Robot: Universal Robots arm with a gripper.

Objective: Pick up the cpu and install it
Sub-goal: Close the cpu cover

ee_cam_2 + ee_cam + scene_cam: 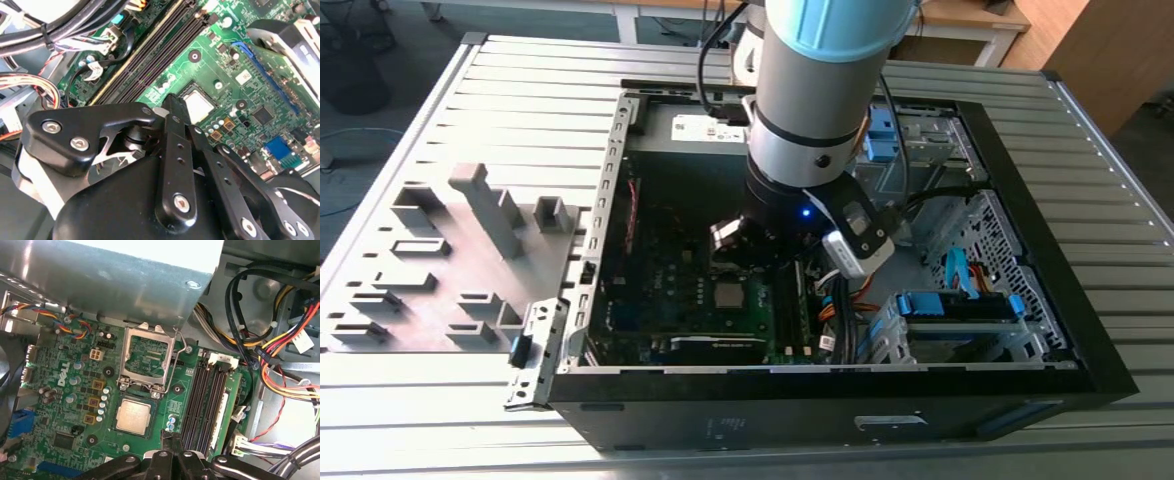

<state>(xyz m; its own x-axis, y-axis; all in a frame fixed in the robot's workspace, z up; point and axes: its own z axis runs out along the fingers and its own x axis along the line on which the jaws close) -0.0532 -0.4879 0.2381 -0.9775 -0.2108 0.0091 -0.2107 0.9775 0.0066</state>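
Observation:
The cpu, a small silver-topped square, lies flat in its socket on the green motherboard; it also shows as a pale square in the second wrist view and a grey square in the exterior view. The socket's metal load plate stands hinged open beside it. My gripper hovers just above the board at the cpu's edge, towards the memory slots, its black fingers shut together with nothing between them. The arm reaches down into the open computer case.
Memory slots run alongside the socket. Bundles of coloured cables hang near the case wall. A grey fixture tray with plastic blocks lies outside the case at the exterior view's left. Blue-tabbed drive bays sit at its right.

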